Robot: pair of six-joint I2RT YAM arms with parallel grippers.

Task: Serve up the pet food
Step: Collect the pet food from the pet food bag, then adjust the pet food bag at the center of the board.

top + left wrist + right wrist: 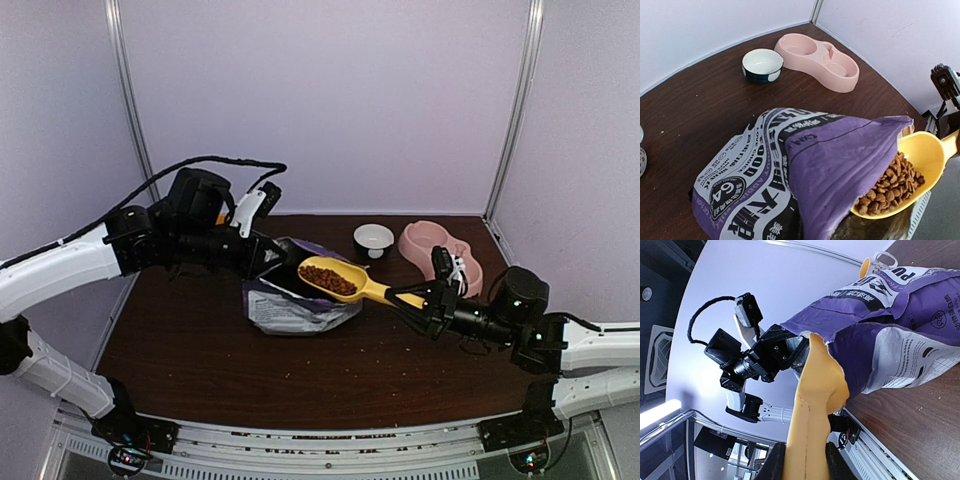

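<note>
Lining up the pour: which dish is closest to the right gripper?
The pink double bowl, just behind the right gripper; the small round white bowl stands further left. Both look empty.

Small brown kibble pellets (328,280) lie heaped in the yellow scoop (375,291), at the open mouth of the purple bag (285,310).

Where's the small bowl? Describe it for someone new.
On the dark wooden table, look along the far edge by the back wall. Between the purple food bag and the pink double bowl stands the small bowl: single, round, white inside, dark outside.
</note>
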